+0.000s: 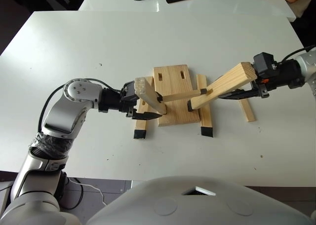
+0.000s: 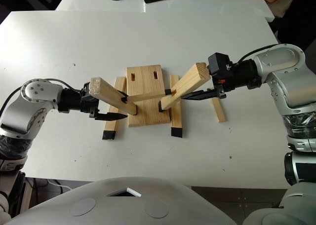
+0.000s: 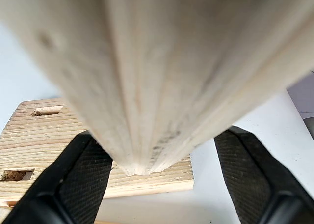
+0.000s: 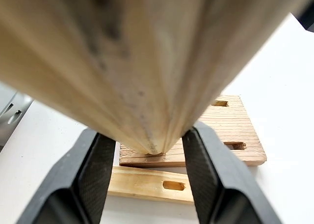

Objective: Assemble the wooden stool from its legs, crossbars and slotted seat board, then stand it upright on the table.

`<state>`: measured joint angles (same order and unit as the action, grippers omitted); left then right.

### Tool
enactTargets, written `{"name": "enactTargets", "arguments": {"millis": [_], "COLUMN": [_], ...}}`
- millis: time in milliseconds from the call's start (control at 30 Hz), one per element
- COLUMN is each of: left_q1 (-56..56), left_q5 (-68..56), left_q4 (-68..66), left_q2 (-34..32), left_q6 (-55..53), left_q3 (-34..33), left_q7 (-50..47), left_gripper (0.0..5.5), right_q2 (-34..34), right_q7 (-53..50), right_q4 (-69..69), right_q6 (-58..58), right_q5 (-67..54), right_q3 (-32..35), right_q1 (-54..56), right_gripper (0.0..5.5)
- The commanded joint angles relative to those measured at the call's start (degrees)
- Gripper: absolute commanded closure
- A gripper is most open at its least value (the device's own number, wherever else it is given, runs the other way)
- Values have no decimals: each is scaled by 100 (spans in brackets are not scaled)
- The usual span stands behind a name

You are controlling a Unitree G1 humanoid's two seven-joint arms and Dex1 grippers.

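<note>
The slotted seat board [image 1: 173, 82] lies flat at mid-table. My left gripper [image 1: 147, 115] is shut on a wooden leg [image 1: 148, 94], holding it tilted over the board's left edge. My right gripper [image 2: 197, 94] is shut on a second leg [image 2: 187, 84], slanted over the board's right edge. A thin crossbar [image 1: 180, 95] spans between the two held legs above the board. In the left wrist view the leg [image 3: 157, 71] sits between the black pads [image 3: 83, 180]. The right wrist view has the other leg [image 4: 147, 62] between pads [image 4: 93, 180], with the board [image 4: 230, 135] below.
Three more wooden pieces lie on the white table [image 1: 74, 52]: one [image 1: 141, 122] left of the board, one [image 1: 204, 111] right of it, one [image 1: 247, 109] further right. A second table with cables stands behind.
</note>
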<state>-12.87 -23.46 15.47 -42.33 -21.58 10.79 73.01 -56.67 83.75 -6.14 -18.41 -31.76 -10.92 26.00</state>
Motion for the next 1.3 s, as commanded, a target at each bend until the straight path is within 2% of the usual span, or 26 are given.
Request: {"name": "enactTargets", "arguments": {"millis": [33, 800, 1300], "left_q1": [-49, -153, -378], "left_q5": [-58, -103, -83], "left_q4": [253, 130, 20], "left_q2": [101, -88, -123], "left_q6": [26, -16, -2], "left_q3": [193, 134, 258], "left_q7": [45, 284, 541], "left_gripper": [208, 208, 208], "right_q2": [91, -74, 81], "right_q7": [6, -376, -347], "right_q4": [-303, -981, -673], "right_q6": [-378, -658, -718], "right_q5": [478, 15, -33], "right_q3": [-603, -187, -170], "right_q1": [-382, -1019, -1059], "right_gripper": [346, 346, 346]}}
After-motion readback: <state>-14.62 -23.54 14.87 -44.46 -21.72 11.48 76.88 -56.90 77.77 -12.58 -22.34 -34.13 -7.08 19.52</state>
